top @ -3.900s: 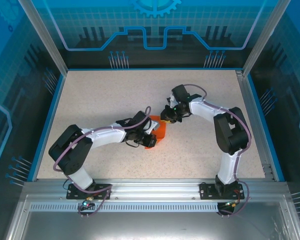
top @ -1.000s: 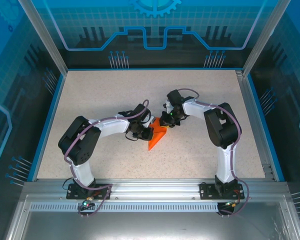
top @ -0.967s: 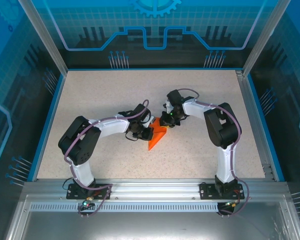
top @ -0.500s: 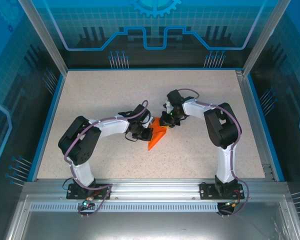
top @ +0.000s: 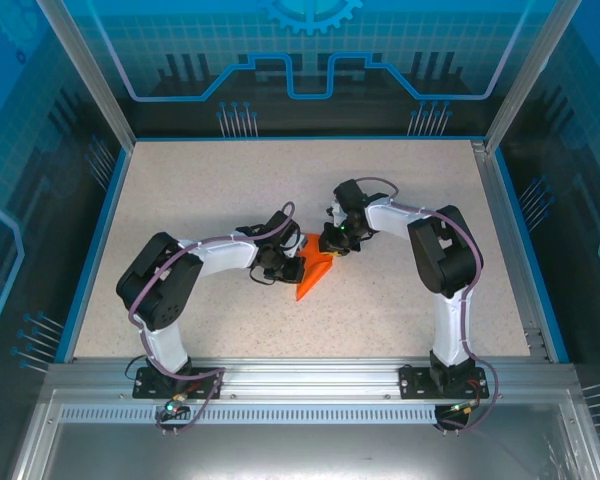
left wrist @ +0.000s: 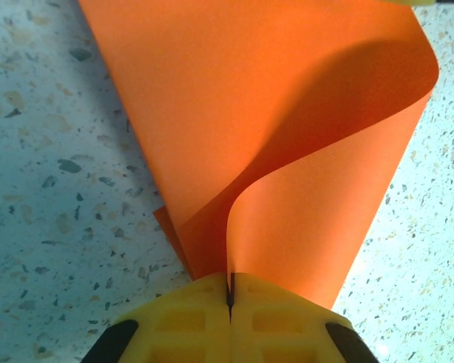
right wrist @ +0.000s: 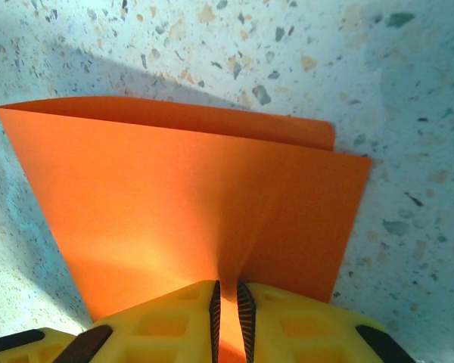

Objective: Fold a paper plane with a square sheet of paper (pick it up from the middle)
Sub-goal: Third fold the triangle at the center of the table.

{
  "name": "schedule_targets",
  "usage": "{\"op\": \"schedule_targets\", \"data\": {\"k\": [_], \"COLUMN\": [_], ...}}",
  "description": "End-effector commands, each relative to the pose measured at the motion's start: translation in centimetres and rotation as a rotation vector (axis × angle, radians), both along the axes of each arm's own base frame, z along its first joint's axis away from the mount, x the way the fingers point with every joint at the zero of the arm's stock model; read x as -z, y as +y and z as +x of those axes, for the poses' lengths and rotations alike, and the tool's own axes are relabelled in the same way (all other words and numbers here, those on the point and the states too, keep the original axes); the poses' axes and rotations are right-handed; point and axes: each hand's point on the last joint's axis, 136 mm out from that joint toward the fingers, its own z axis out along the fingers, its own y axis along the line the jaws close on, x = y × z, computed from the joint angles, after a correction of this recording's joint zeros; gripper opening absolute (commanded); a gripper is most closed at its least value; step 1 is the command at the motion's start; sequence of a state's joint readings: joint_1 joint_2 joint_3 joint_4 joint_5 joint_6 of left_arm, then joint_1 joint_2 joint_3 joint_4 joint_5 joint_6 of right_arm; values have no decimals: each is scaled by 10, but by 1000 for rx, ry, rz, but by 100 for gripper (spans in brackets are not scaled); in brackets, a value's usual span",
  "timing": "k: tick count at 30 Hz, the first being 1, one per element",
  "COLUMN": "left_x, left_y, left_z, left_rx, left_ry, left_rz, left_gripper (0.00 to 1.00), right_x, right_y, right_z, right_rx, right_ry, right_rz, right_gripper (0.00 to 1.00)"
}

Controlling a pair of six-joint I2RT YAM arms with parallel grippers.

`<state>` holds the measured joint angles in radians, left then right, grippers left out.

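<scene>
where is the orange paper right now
In the top view the orange paper is near the middle of the table, gripped by the left pincer on its left, with the right pincer still part open at its far right.

Paper (left wrist: 287,113) plain bright orange; fingers (left wrist: 183,321) yellow; tbl (left wrist: 45,151) speckled beige.

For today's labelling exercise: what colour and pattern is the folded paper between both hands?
Plain bright orange, unmarked. The paper shows best in the right wrist view.
</scene>
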<state>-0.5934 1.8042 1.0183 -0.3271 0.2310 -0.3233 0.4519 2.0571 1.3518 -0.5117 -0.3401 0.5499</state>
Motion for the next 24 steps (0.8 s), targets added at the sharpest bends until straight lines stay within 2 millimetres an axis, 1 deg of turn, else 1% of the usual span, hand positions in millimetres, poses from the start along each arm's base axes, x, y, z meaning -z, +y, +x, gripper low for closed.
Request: {"op": "schedule_targets", "data": {"k": [1, 8, 15, 24], "left_x": [-15, -12, -6, 7], "left_y": [1, 9, 6, 9], "left_z": [10, 11, 7, 1], "left_rx": [-12, -42, -31, -27], "left_ry": [-51, -57, -30, 4], "left_rz": [-9, 29, 15, 33], "left_gripper": [6, 5, 5, 5], "right_x": [28, 29, 31, 25], "right_y": [-13, -15, -15, -10], "right_z": [-27, -27, -28, -26], "right_rx": [3, 8, 7, 11], "right_ry": [92, 91, 97, 90], "right_rz": [-99, -106, -106, -82], "right_gripper": [19, 20, 20, 20]}}
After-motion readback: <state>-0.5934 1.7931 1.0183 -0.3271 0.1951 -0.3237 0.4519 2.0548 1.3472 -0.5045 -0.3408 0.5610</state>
